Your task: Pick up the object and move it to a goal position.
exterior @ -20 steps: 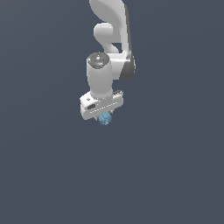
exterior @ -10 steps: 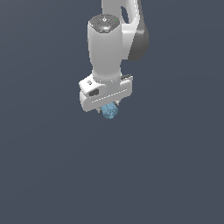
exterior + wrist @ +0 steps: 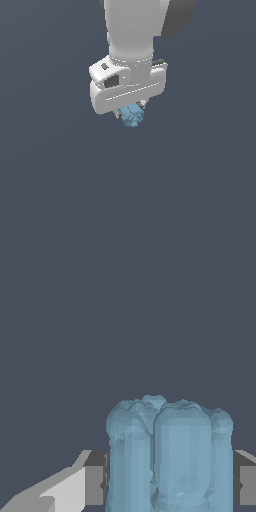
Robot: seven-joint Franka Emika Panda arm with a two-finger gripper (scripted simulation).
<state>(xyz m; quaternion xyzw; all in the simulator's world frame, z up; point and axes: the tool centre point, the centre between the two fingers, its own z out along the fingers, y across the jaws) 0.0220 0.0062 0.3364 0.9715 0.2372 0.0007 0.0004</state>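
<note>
The object (image 3: 133, 115) is a small light-blue lumpy chunk held under the white gripper (image 3: 132, 111), which is shut on it. Only its lower part shows below the gripper body in the exterior view. In the wrist view the object (image 3: 167, 456) fills the space between the two grey fingers (image 3: 95, 478), which press on either side of it. The white arm rises above the gripper to the frame's top edge.
A plain dark grey-blue ground (image 3: 60, 200) fills the rest of both views. No other object shows.
The arm and gripper, with the object held, have grown much larger in the exterior view, coming toward the camera. The grip on the object has stayed the same.
</note>
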